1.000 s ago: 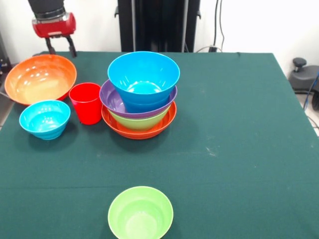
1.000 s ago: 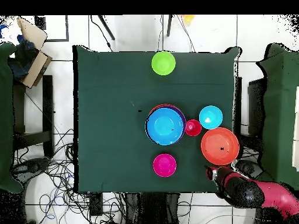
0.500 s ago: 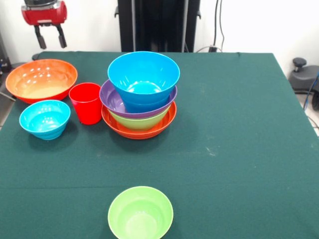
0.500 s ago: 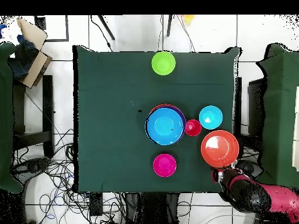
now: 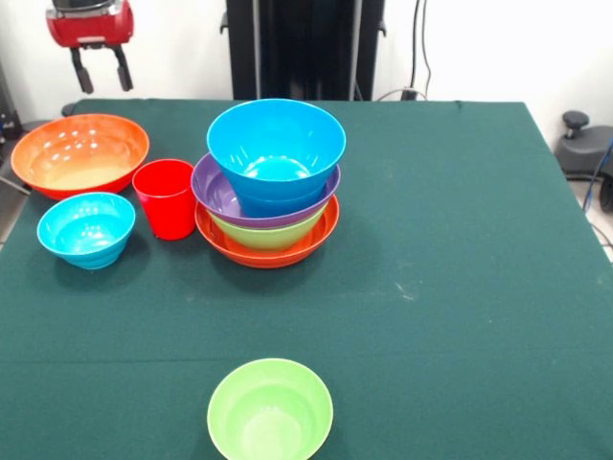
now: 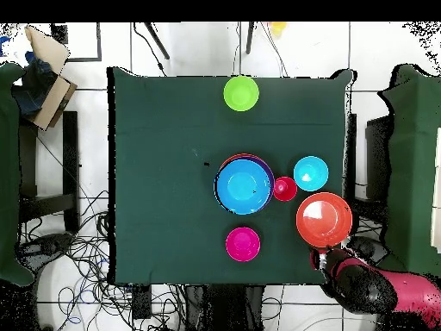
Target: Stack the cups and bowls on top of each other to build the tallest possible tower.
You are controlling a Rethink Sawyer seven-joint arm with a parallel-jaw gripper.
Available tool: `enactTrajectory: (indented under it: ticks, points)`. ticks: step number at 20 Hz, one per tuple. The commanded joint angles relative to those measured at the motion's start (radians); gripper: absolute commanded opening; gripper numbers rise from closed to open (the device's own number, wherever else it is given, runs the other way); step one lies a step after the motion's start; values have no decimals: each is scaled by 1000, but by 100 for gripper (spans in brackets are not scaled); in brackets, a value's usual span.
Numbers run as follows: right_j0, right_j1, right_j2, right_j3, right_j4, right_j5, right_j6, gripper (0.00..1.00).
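The tower (image 5: pixel 269 247) stands mid-table: a wide orange bowl at the base, then green, purple and a blue bowl (image 5: pixel 276 144) on top; from above it shows as a blue disc (image 6: pixel 244 186). The red cup (image 5: pixel 166 197) stands upright just left of it. A loose wide orange bowl (image 5: pixel 79 153) sits at the far left with a small blue bowl (image 5: pixel 86 228) in front of it. A green bowl (image 5: pixel 270 410) lies near the front edge. A magenta bowl (image 6: pixel 243 244) shows only from above. My gripper (image 5: pixel 102 77) hangs open and empty above and behind the loose orange bowl (image 6: pixel 323 220).
The table's left edge (image 5: pixel 13 230) runs close beside the orange and small blue bowls. Cables and chairs surround the table (image 6: pixel 155 129) in the overhead view. My arm (image 6: pixel 379 291) reaches in past the table's corner.
My gripper has risen from the far rim of the loose orange bowl, then shifted slightly right. The orange bowl, tilted a second ago, now sits flat.
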Motion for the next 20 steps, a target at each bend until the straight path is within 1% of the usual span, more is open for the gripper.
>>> enactTrajectory:
  ticks: [1,6,12,14,20]
  points:
    - [81,50,-3,-11,-54,22,-144,100]
    - [73,74,11,-46,-31,61,-195,100]
    - [99,98,17,-103,-4,105,-210,100]
    - [116,111,11,-123,-8,107,-202,100]
    - [151,206,-11,-209,-42,87,-215,100]
